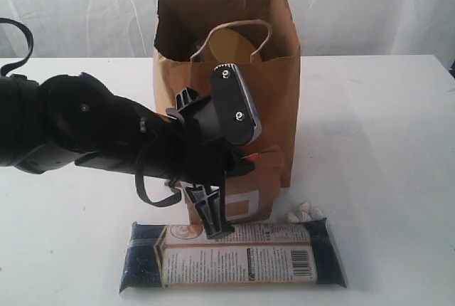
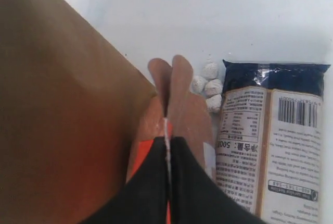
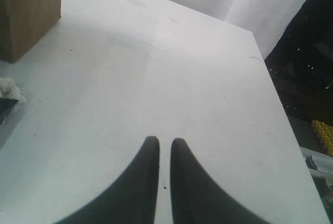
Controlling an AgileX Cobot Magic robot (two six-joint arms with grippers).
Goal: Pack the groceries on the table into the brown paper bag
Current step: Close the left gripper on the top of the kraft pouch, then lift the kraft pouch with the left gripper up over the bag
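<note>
The brown paper bag stands upright at the middle of the table, with a yellow item showing inside its open top. A brown pouch with an orange label stands against the bag's front wall. My left gripper reaches down in front of the bag and is shut on the pouch's thin top seam, as the left wrist view shows. A long dark-blue packet lies flat in front of the pouch. My right gripper is shut and empty over bare table, out of the exterior view.
A few small white lumps lie on the table beside the pouch, between the bag and the packet's end. The table's far edge and a dark drop run beside my right gripper. White curtains hang behind the bag.
</note>
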